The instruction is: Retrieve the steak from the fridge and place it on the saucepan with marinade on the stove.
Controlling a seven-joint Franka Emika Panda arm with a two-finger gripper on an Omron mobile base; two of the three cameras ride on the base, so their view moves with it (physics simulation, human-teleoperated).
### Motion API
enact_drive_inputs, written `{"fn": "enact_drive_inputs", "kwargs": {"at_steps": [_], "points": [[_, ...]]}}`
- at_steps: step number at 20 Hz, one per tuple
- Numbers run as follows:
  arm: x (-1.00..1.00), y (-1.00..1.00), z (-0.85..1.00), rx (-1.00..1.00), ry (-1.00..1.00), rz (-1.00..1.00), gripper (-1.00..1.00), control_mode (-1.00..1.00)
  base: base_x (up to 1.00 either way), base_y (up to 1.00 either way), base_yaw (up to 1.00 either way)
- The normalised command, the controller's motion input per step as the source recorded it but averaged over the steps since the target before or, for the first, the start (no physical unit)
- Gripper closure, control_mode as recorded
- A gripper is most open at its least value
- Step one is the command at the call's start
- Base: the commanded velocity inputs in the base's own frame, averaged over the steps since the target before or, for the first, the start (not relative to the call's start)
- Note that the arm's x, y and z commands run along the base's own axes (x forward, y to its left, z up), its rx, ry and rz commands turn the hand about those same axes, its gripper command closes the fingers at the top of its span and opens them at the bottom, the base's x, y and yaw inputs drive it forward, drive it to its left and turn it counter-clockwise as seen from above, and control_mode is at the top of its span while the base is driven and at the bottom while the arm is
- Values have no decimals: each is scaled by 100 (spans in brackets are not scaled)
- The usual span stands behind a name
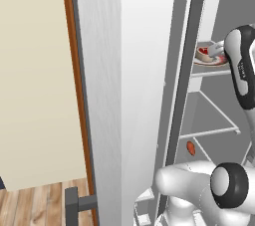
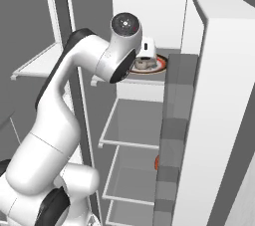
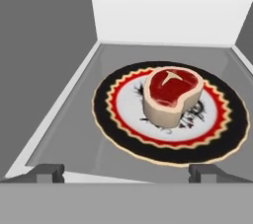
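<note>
The steak (image 3: 173, 92), a thick red cut with a pale rim, lies on a round plate (image 3: 118, 134) with a black edge and a red zigzag ring. The plate rests on an upper shelf (image 3: 74, 114) of the open fridge (image 1: 144, 95). My gripper (image 3: 128, 172) is open, a little short of the plate's near edge, with its fingertips (image 3: 47, 171) wide apart and nothing between them. From the base views the hand (image 2: 144, 60) reaches in over that shelf, just in front of the steak (image 1: 205, 51). The saucepan, marinade and stove are out of view.
The open fridge door (image 2: 214, 95) with grey bins (image 2: 174, 135) stands close on the right of the arm. Lower wire-edged shelves (image 2: 134, 125) sit beneath. A small orange-red item (image 1: 190, 147) lies on a lower shelf. The other door (image 1: 104, 95) carries a dark handle (image 1: 74, 202).
</note>
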Motion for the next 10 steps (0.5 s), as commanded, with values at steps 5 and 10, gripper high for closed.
{"fn": "enact_drive_inputs", "kwargs": {"at_steps": [5, 10], "points": [[10, -3, -4, -3, 1, 0, -100, -100, 0, 0, 0], [7, -1, -6, -3, 5, 0, -100, -100, 0, 0, 0]]}}
